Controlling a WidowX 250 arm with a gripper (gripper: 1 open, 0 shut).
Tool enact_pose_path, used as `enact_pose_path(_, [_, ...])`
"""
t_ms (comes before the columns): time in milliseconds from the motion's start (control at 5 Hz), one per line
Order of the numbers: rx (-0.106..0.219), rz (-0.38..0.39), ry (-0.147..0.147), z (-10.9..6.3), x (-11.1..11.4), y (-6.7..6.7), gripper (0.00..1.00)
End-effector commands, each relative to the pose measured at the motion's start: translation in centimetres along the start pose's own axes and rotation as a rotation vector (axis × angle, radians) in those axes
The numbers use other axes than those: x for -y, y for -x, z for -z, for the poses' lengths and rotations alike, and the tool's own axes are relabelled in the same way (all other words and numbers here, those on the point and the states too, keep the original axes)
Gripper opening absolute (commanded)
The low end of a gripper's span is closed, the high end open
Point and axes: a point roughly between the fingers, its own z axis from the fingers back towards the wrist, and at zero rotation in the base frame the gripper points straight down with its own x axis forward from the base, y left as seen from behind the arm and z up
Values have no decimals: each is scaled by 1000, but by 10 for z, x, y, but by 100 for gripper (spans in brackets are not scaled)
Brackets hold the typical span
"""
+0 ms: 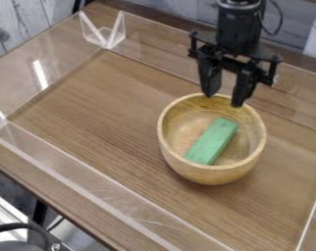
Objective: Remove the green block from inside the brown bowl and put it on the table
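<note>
The green block (213, 140) lies flat inside the brown bowl (173, 155), tilted along the bowl's floor, with nothing touching it. My gripper (224, 90) hangs above the bowl's far rim, pointing straight down. Its two black fingers (240, 90) stand apart with only air between them, so it is open and holds nothing. The bowl rests on the table (95, 108) toward the right side.
Low clear acrylic walls (69, 181) run along the table's edges. A folded clear acrylic piece (106, 29) stands at the back left corner. Bare wood-grain surface stretches left of the bowl.
</note>
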Motion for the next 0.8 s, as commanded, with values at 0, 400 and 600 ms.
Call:
enact_pose_path(0, [27,16,-4,0,0,-1,100])
enact_pose_path(400, [1,55,-15,26,0,7,100])
enact_pose_path(600, [-8,62,-21,40,-1,8,100])
